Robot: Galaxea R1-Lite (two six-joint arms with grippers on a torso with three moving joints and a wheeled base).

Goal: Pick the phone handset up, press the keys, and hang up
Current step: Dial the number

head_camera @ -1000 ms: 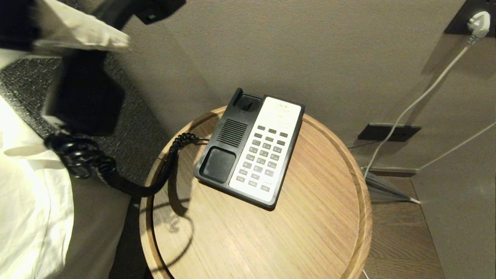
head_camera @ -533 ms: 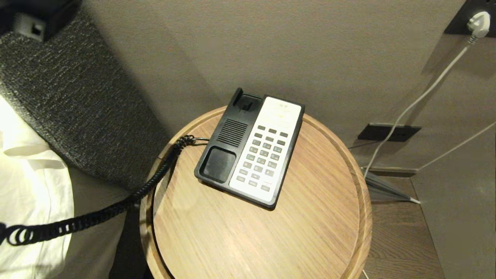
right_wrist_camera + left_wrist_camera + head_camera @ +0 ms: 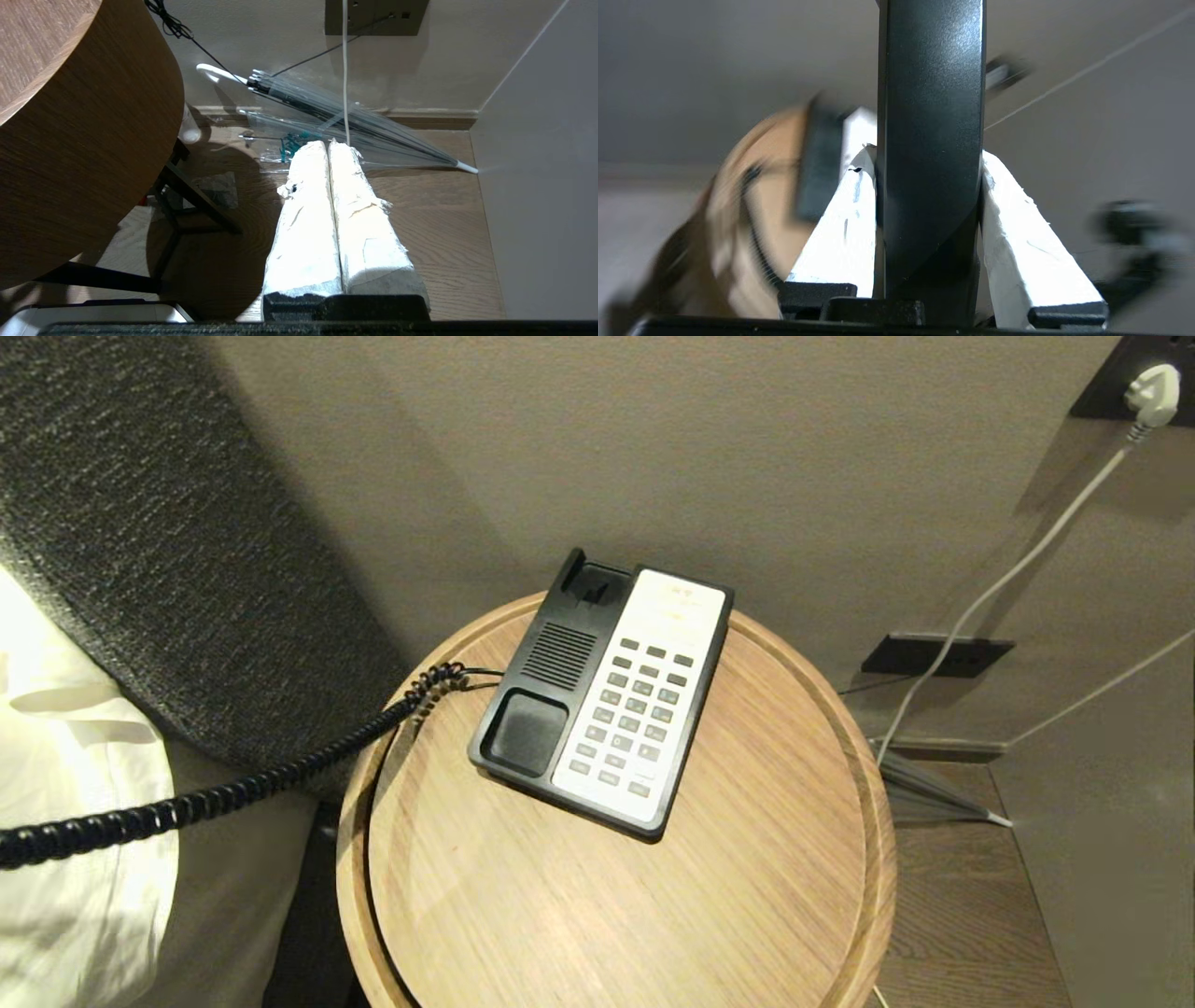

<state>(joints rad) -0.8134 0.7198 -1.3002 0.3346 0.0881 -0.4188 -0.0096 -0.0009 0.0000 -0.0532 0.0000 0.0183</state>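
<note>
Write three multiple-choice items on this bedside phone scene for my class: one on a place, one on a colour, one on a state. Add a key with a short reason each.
1. Where does the phone base sit?
A. on the round wooden table
B. on the floor
C. on the bed

2. What colour is the coiled cord?
A. white
B. black
C. red

3. What is the state of the phone handset?
A. resting in the cradle
B. lying on the table
C. clamped in the left pincer

Key:
1 A: the head view shows the base on the tabletop, toward the wall.
2 B: the cord runs black from the base off past the table's edge.
3 C: the left wrist view shows the white fingers pressed against both sides of the handset, and the cradle is empty. The right pincer hangs shut over the floor.
</note>
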